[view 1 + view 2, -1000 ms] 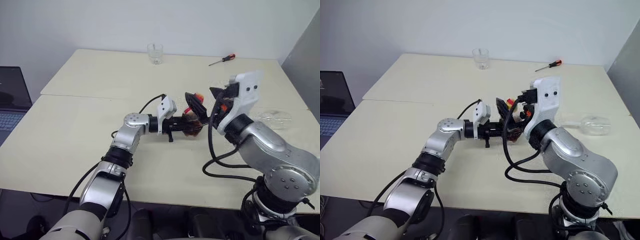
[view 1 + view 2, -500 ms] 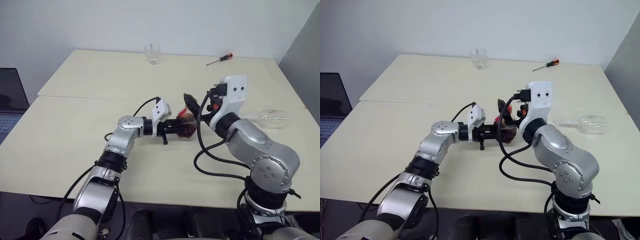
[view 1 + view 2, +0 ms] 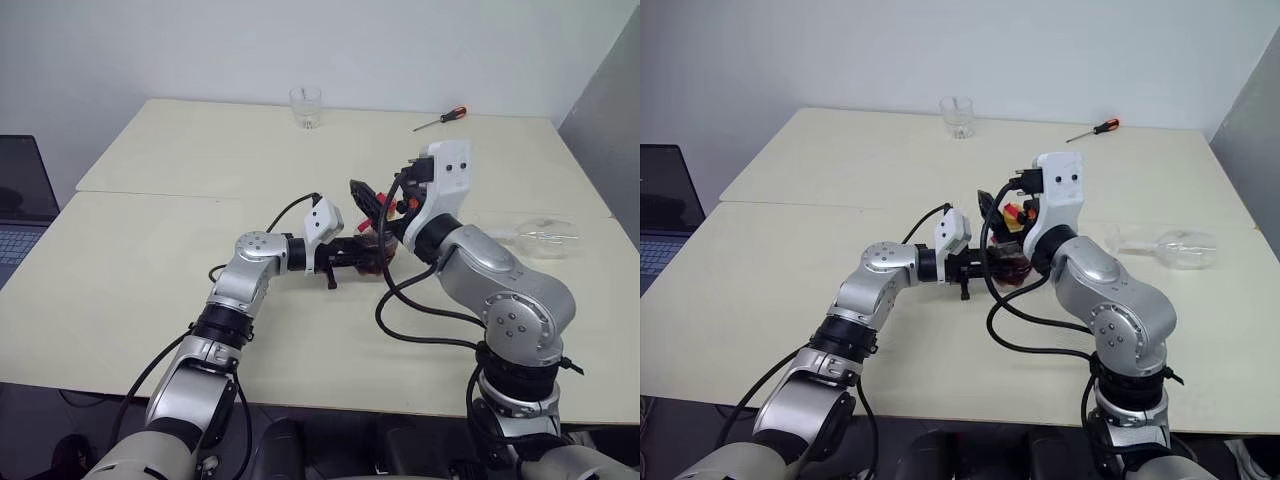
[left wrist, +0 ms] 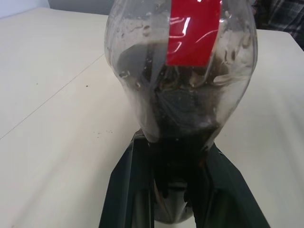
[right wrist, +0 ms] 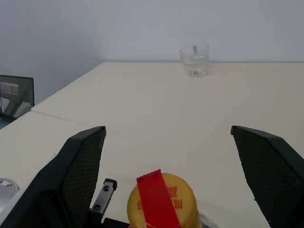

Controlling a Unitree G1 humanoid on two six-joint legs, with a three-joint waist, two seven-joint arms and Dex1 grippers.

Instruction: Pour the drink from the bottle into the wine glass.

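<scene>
The laptop (image 3: 20, 205) sits at the far left, cut off by the frame edge. On the cream table (image 3: 150, 290) the left gripper (image 3: 365, 255) reaches in from the left and is clamped tight on the lower body of the bottle (image 4: 183, 76), near mid-table. The left wrist view gives what the head views cannot: two black fingers (image 4: 128, 190) pressing either side of the bottle's clear rounded body, with the drink (image 4: 183, 118), dark brown and in small quantity, pooled low inside and a red label strip running up the wall. In the head views the bottle is largely masked by both grippers and its level cannot be read. The right wrist view shows the yellow cap (image 5: 161, 202) with the red strip across it, partly cut off at the frame edge, seated between the right gripper (image 5: 173, 166) fingers (image 5: 83, 166), which stand wide apart and clear of the cap on both sides. A short clear tumbler (image 3: 306, 106) stands at the far edge of the table; whether it holds anything cannot be determined. Further right lies a red-handled screwdriver (image 3: 441, 119). At the right, well apart from the bottle, the wine glass (image 3: 1175, 247) lies on its side; its outline is faint and its stem hard to make out.
</scene>
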